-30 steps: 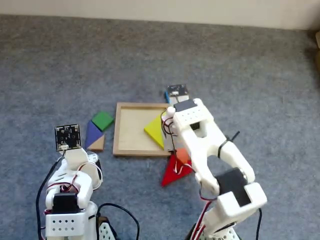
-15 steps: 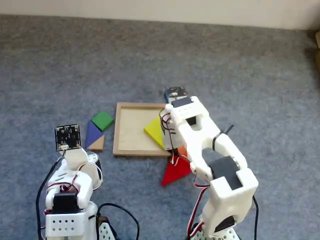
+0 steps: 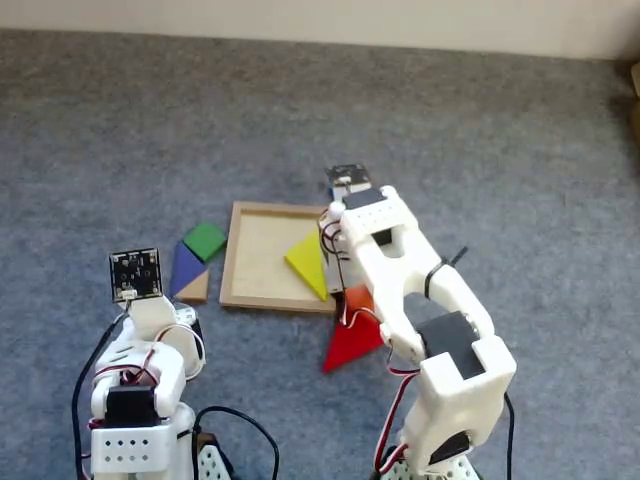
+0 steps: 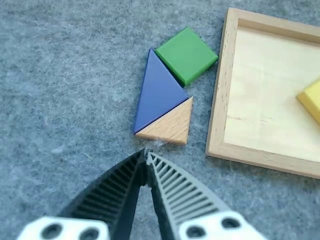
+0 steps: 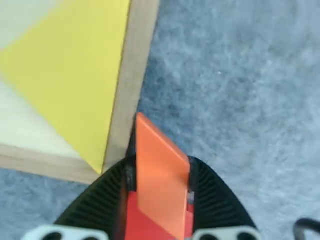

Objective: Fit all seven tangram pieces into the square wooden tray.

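Tray lies on the carpet, yellow triangle inside by its right rim. We see the right tool clamped on an orange piece beside that rim; the left tool is closed, empty.

One wooden tray, six tangram pieces, two robot arms

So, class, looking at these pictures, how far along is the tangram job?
Done: the yellow triangle lies in the tray. In hand: the right arm's jaws are shut on the orange piece, beside the tray's rim. Left: the red triangle, green square, blue triangle and wood-coloured triangle lie on the carpet outside.
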Robot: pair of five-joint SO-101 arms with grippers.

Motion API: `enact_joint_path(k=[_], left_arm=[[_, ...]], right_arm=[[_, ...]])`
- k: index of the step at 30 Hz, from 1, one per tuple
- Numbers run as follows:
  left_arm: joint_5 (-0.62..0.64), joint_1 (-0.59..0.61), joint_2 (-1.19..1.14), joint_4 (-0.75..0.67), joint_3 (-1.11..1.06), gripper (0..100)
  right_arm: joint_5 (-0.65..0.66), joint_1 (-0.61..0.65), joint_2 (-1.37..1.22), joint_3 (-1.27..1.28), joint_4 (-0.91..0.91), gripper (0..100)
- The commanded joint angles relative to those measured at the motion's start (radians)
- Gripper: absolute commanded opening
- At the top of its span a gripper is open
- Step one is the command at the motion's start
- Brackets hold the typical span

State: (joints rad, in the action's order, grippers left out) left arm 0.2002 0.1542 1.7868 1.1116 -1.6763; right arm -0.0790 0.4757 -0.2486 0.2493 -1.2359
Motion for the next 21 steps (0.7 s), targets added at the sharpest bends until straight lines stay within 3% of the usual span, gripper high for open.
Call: enact_joint_path(k=[1,13,21], left_arm=[[-0.006,0.015,0.002,0.003,-0.021,0],[-0.006,0.015,0.002,0.003,-0.021,0],[-0.006,0.015,0.002,0.003,-0.021,0]], right_arm=[[0.035,-0.008,0.018,-0.062,-0.008,4.4],[0.037,-0.008,0.111,-0.064,-0.064,4.4],[0.038,-0.005,0.259,0.022,0.012,4.4]])
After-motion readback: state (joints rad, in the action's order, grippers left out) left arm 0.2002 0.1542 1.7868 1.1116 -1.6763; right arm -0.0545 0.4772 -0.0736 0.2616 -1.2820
